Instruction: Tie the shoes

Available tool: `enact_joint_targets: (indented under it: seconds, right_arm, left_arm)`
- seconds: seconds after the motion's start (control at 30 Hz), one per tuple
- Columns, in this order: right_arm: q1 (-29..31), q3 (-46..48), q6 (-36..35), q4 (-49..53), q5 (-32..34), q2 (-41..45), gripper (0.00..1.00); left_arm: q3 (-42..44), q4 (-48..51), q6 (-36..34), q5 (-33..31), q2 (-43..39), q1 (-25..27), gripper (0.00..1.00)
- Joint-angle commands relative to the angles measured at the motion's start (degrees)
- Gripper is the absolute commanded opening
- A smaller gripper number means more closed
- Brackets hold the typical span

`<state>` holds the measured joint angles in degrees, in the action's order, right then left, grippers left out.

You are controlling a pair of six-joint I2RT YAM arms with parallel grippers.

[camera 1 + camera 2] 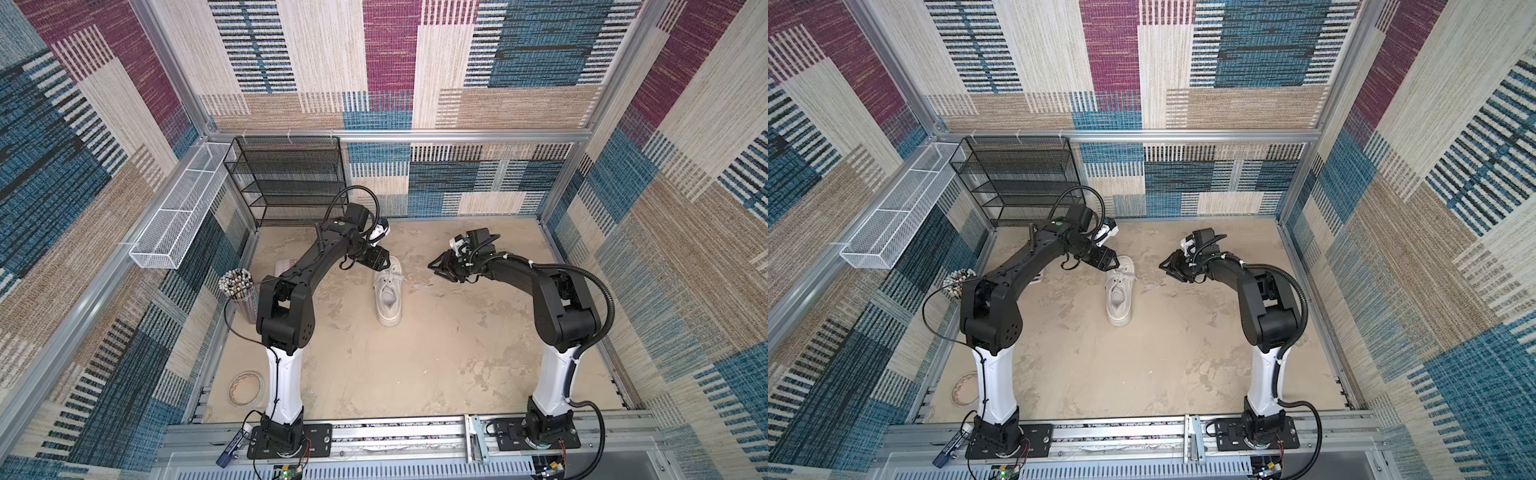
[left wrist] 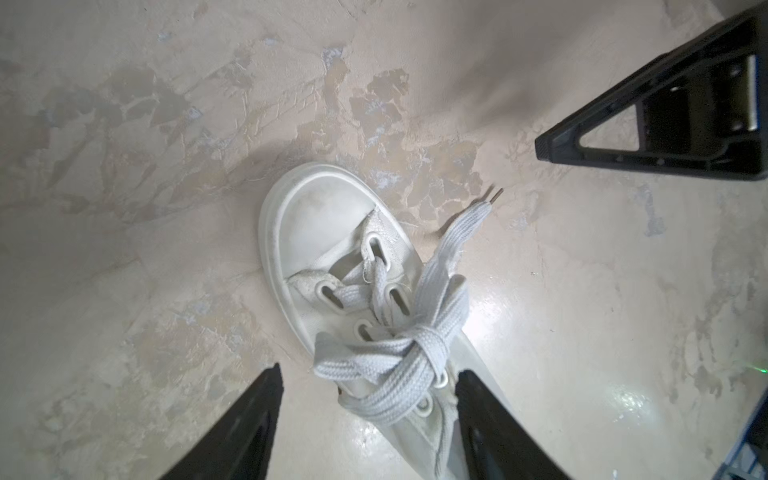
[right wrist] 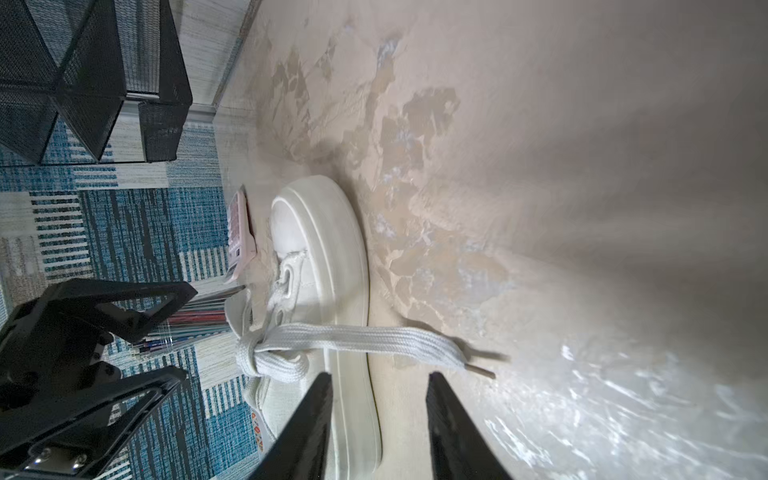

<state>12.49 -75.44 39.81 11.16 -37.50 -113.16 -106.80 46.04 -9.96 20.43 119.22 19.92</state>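
- Black plastic makes both tools. The left gripper (image 2: pixel 370 370) hangs over the laced front part of the shoe (image 1: pixel 388 297). Its jaws stand wide apart and nothing is between them, so it is released.
- The right gripper (image 3: pixel 380 374) is to the right of the shoe, near it but not touching. Its jaws also have a clear gap and grasp nothing.
- The shoe is white with a thick sole. It stands on its sole in the middle of the table (image 1: pixel 415 365), a little toward the far side, between the two grippers. The toe points far and the heel points near.
- The laces (image 2: pixel 395 353) are flat and off-white. They are pulled together in a knot over the eyelets, with loops beside it. One loose end goes out to the right and lies on the table, with its tip close to the right gripper.
- A pink calculator (image 3: pixel 241 228) lies on the table left of the toe.
- A cup of pencils (image 1: pixel 239 291) stands at the left edge, and a roll of tape (image 1: pixel 245 388) lies near the left arm's base.
- A black mesh shelf (image 1: pixel 286 178) stands in the far left corner, and a white wire basket (image 1: pixel 178 216) hangs on the left wall.
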Motion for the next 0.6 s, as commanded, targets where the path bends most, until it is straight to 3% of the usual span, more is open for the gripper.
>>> enact_joint_targets:
  seconds: [0.0,0.37,0.57]
  right_arm:
    - [0.3,0.5,0.1,-2.5,-2.4,1.4,0.38]
    - [6.2,3.7,8.2,-14.8,-11.6,-0.2,0.39]
    - [6.8,4.4,11.1,-19.5,-14.4,-3.2,0.39]
  left_arm:
    - [1.8,-2.5,3.7,5.8,-0.9,-1.7,0.67]
    - [9.1,-11.5,13.1,19.2,-0.2,-7.3,0.67]
    - [10.9,-16.0,15.7,21.4,1.4,-7.5,0.67]
